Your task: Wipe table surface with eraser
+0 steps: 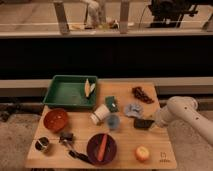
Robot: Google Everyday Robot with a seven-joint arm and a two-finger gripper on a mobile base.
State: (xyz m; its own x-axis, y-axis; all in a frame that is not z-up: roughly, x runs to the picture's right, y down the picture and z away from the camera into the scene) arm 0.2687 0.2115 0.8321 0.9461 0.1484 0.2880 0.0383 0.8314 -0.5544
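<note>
1. The table surface [125, 152], light tan wood, carries everything; a small printed mark [162, 155] sits near its front right corner.
2. The green tray [62, 93] fills the back left corner, with a pale yellowish item [89, 87] leaning at its right wall.
3. The white robot arm [187, 114] comes in over the right edge; its gripper [151, 122] is low over the table near that edge, shut on the eraser [143, 123], which lies flat on the wood.
4. A dark purple bowl [95, 145] at the front edge holds an orange carrot-like stick [102, 147].
5. A red-brown bowl [55, 119] stands by the left edge; what it holds cannot be told.
6. A white cup [99, 114] lies tipped near the middle, beside a teal-green block [111, 104].
7. A small tin [43, 144] sits in the front left corner.
8. An orange fruit [143, 153] rests near the front edge.
</note>
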